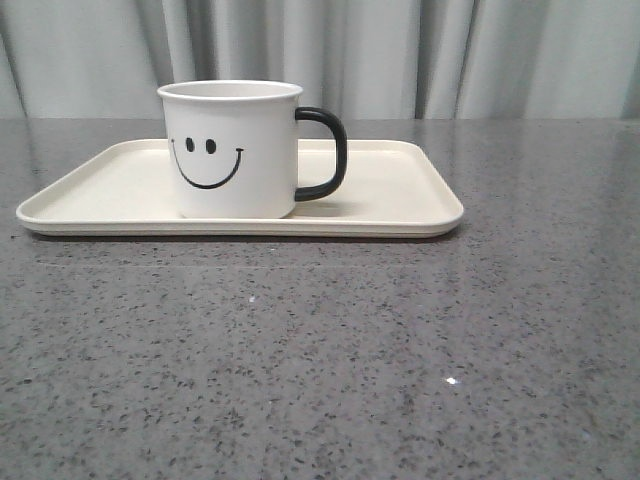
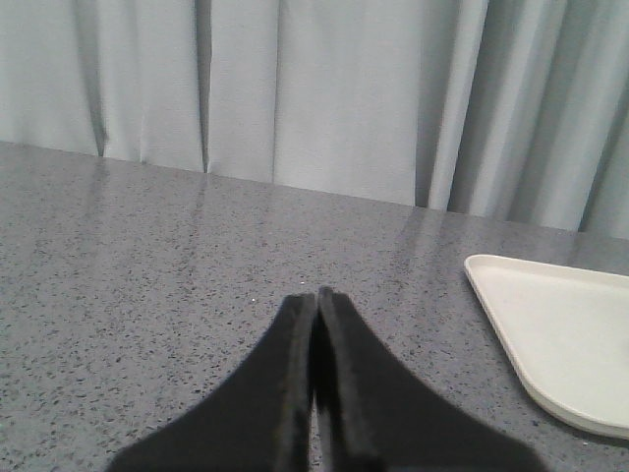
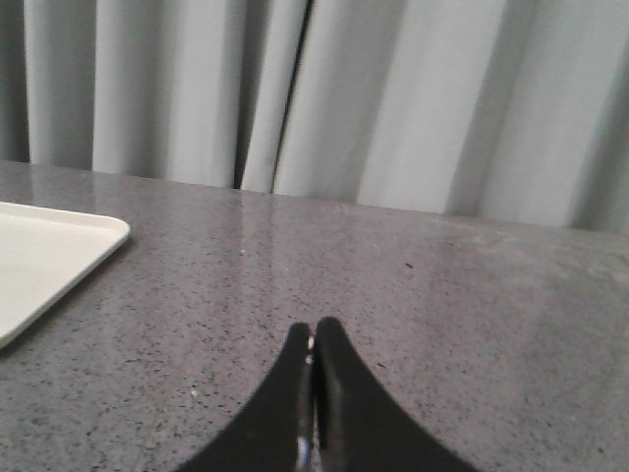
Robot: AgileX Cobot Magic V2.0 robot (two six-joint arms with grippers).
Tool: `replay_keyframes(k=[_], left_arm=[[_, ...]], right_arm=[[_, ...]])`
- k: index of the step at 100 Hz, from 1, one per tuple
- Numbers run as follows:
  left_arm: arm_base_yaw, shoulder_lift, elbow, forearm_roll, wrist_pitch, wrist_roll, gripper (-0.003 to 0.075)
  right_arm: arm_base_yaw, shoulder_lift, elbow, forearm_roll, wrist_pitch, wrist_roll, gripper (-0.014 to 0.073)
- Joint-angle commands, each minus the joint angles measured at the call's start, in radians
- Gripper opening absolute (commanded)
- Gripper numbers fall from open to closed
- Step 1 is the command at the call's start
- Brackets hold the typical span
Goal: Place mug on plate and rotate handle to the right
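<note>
The white mug (image 1: 232,150) with a black smiley face stands upright on the cream-white plate (image 1: 400,205), left of its middle. Its black handle (image 1: 328,152) points to the right. Neither gripper shows in the front view. My left gripper (image 2: 316,297) is shut and empty above the bare table, with a corner of the plate (image 2: 560,334) off to one side. My right gripper (image 3: 314,330) is shut and empty above the table, with a corner of the plate (image 3: 49,256) at the edge of its view. The mug is out of both wrist views.
The grey speckled table (image 1: 330,350) stretches in front of the plate. Grey curtains (image 1: 400,50) hang behind the table's far edge.
</note>
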Motion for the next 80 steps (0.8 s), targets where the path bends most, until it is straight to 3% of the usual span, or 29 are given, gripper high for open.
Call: replay_keyframes(k=[1, 24, 55, 80], left_arm=[[-0.007, -0.03, 0.01, -0.009, -0.081, -0.01, -0.002], [-0.007, -0.03, 0.01, -0.009, -0.081, -0.01, -0.002], [-0.007, -0.03, 0.01, -0.009, -0.081, -0.01, -0.002], [-0.007, -0.03, 0.01, -0.009, -0.081, -0.01, -0.002]], right_arm=[[-0.005, -0.021, 0.013, 0.038, -0.129, -0.01, -0.0062], [-0.005, -0.021, 0.04, 0.027, -0.149, -0.021, -0.0062], [-0.005, -0.021, 0.04, 0.026, -0.063, -0.067, -0.0062], [-0.006, -0.021, 0.04, 0.033, -0.102, -0.062, -0.0062]])
